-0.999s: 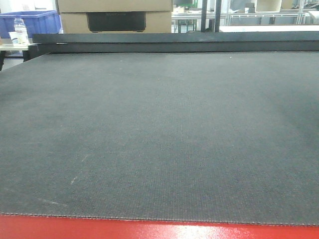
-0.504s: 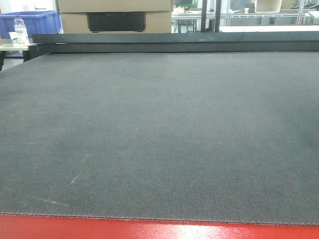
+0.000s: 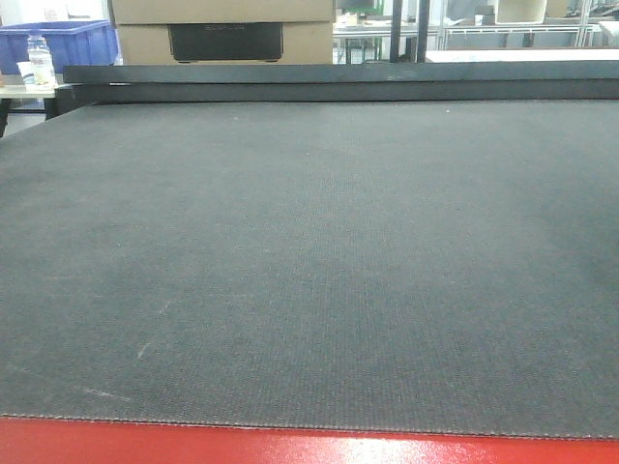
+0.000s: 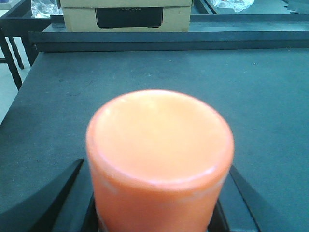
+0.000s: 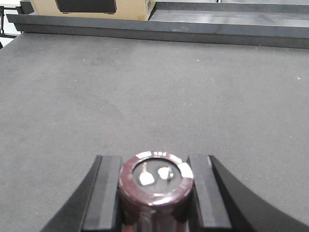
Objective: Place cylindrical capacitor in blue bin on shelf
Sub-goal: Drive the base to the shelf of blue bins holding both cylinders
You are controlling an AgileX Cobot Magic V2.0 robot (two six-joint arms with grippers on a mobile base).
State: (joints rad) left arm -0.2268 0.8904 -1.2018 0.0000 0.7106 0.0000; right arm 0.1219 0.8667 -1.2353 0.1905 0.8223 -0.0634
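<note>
Nearest the left wrist camera, the cylindrical capacitor (image 4: 159, 140) is seen end-on, its orange top filling the lower middle of the view. It is clasped at its sides by the two black fingers of the left pincer (image 4: 157, 212), which is closed on it. It is held upright, probably so that it can be carried level and lowered end-first into a bin. In the right wrist view a dark maroon cylinder (image 5: 156, 176) with a shiny top is gripped in the same manner between the pads of the right pincer (image 5: 155, 203), also closed on its load. Whether either cylinder is raised off the mat cannot be told. Neither arm is caught by the front camera. Beyond both pincers the dark textured surface (image 3: 309, 271) is spread wide, edged in red (image 3: 290, 447) at the near side and bounded by a low black rail (image 3: 338, 82) at the far side. Behind that rail a cardboard box (image 3: 222, 29) is set. Farther left, a clear bottle (image 3: 39, 58) and a blue crate (image 3: 68, 43) are seen. The shelf cannot be made out, so the delivery is judged not yet begun.
</note>
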